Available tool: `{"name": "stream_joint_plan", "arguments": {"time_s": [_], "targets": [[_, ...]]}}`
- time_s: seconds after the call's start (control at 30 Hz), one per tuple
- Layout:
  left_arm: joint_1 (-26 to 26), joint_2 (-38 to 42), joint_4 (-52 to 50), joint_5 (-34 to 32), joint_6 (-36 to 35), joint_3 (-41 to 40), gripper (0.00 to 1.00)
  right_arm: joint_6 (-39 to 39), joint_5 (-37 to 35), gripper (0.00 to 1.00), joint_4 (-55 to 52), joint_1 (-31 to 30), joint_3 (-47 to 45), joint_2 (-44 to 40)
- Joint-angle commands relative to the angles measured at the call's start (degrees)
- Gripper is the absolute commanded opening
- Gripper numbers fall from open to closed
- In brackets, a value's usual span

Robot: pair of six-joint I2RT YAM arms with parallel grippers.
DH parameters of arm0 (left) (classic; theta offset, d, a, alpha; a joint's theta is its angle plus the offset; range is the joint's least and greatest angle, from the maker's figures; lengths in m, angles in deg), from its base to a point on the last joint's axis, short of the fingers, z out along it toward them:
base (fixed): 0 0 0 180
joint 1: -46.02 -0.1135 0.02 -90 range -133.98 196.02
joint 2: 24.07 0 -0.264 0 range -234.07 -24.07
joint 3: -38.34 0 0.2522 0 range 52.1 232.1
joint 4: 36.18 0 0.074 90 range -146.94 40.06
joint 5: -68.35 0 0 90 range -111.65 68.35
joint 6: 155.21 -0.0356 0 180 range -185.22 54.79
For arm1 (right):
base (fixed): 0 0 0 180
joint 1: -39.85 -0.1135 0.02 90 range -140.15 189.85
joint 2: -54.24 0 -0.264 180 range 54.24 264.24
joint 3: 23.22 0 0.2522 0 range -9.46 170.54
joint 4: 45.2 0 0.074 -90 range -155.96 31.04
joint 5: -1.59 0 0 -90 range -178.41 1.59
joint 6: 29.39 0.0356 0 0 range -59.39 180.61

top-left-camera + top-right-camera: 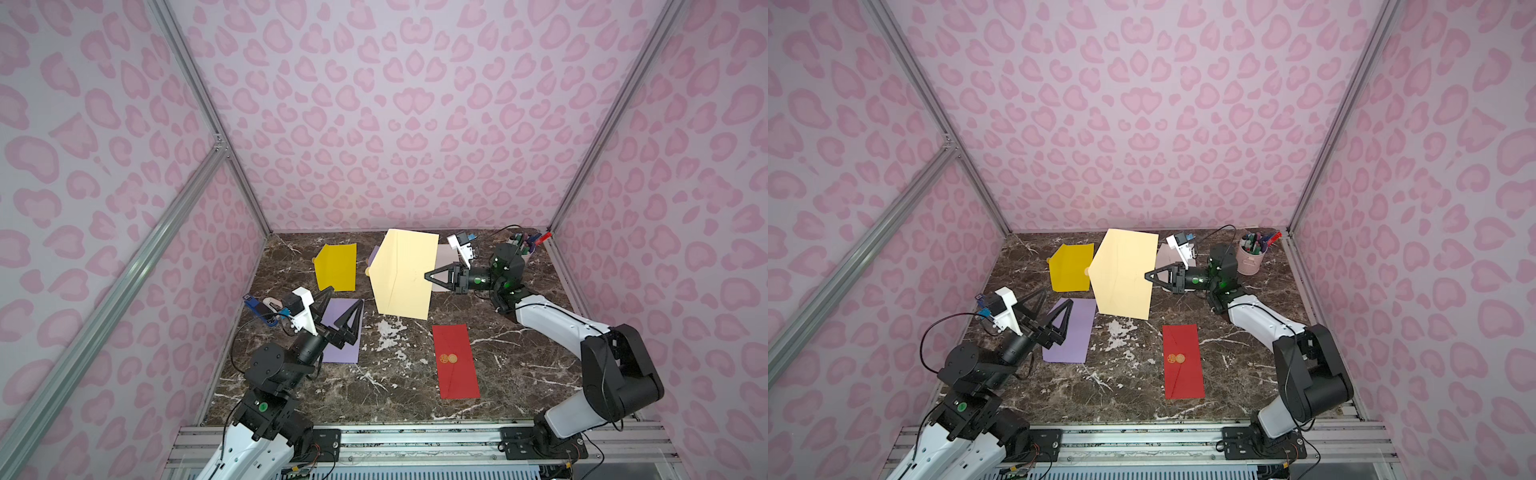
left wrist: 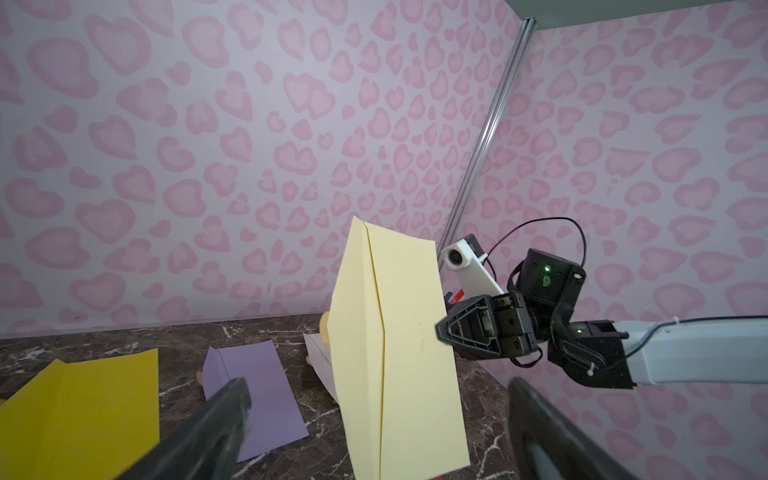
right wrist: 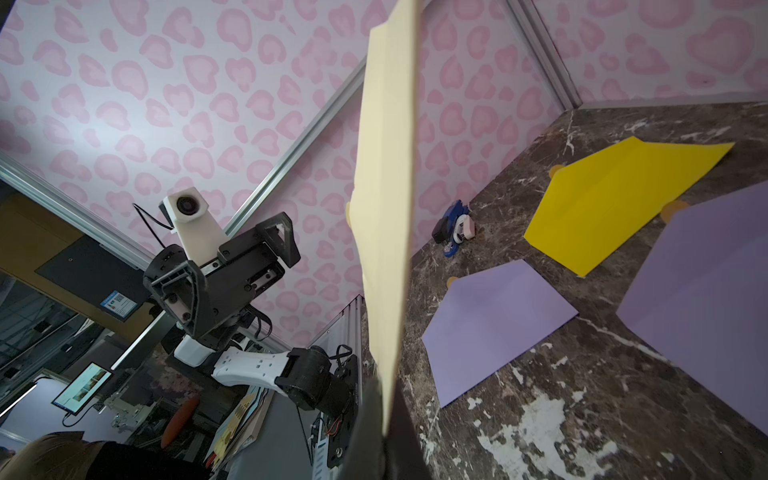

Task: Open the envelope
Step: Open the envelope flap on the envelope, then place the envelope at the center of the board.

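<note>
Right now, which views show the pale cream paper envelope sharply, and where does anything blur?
In both top views the pale cream paper envelope is crisp and brightly lit; in the left wrist view its crease is sharp while the black fingers of the left gripper blur; in the right wrist view it softens near the lens.

surface: marble table [image 1: 519,365] | on it: yellow envelope [image 1: 336,268], purple envelope [image 1: 343,353], red envelope [image 1: 455,361], pen cup [image 1: 1250,262]
</note>
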Motion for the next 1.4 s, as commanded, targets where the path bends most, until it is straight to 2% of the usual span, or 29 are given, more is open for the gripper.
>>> {"name": "stream_joint_plan", "arguments": {"time_s": [0.0, 0.27, 0.57, 0.9, 1.37], "targets": [[-0.05, -0.18, -2.6, -3.95, -1.55, 0.35, 0.97, -3.35, -1.49, 0.0, -7.57, -0.13, -0.3, 0.97], [-0.08, -1.38, -2.73, -4.22, -1.55, 0.26, 0.97, -2.76, -3.94, 0.0, -9.2, -1.83, -4.07, 5.9], [-0.06, -1.62, -2.95, -4.46, -1.73, 0.26, 0.97, -5.2, -8.63, 0.0, -16.68, -5.29, -1.68, 13.34], [-0.08, -2.78, -3.06, -4.04, -1.64, 0.44, 0.96, -3.2, -9.65, 0.0, -13.6, -6.81, -2.58, 19.25], [-0.08, -2.33, -2.86, -4.24, -1.72, 0.05, 0.97, -2.45, -9.83, 0.0, -12.94, -7.52, -0.25, 23.25]]}}
